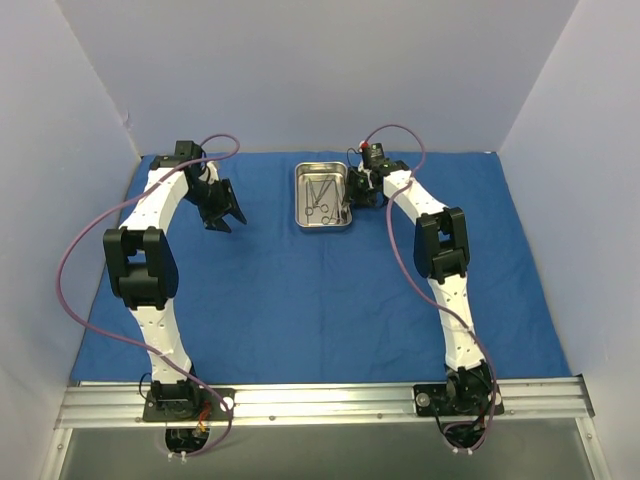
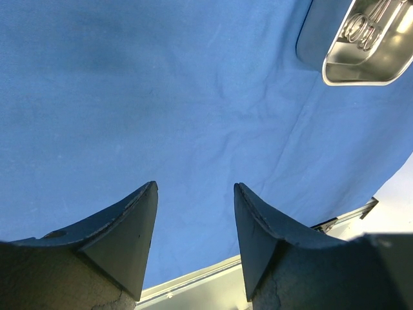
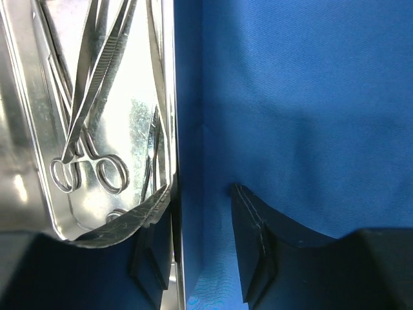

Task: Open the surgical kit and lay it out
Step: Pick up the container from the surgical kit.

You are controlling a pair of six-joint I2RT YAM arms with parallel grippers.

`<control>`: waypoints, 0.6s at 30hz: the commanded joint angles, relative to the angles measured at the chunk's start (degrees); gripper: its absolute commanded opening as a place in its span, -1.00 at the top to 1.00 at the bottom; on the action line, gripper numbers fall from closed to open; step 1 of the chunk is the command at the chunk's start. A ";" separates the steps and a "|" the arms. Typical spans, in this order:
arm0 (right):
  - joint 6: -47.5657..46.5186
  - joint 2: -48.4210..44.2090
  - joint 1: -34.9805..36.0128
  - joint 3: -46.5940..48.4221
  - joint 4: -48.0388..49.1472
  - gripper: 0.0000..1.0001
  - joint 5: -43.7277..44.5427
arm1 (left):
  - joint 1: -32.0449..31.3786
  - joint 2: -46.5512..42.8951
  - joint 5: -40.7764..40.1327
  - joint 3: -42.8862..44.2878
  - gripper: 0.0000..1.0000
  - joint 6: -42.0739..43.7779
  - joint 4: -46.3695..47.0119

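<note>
Blue wrap (image 1: 320, 300) spread flat, steel tray (image 1: 298, 196) holding instruments (image 1: 322, 195)

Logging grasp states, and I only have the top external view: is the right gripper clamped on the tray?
Observer: No. The right wrist view shows the right gripper open, its fingers either side of the steel tray at a side rim, with only rim and cloth in the gap.
Operator: And the left gripper, is it carrying anything?
Observer: No. The left wrist view shows the left gripper open and empty over bare blue cloth.
</note>
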 commanded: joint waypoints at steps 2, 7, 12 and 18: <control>-0.47 1.25 0.30 1.74 -2.10 0.32 -0.62 | 0.31 -0.91 0.24 1.95 -0.19 1.43 -1.32; -0.20 1.34 0.30 1.91 -2.10 0.48 -0.79 | 0.31 -0.73 0.24 1.42 -0.19 1.52 -1.50; 0.15 1.07 0.39 2.79 -2.10 0.57 -1.23 | 0.40 -0.91 0.15 0.89 -0.18 1.52 -1.24; 0.94 0.72 0.39 4.98 -1.93 0.75 -1.93 | 0.31 -0.64 0.24 0.72 -0.18 1.52 -1.23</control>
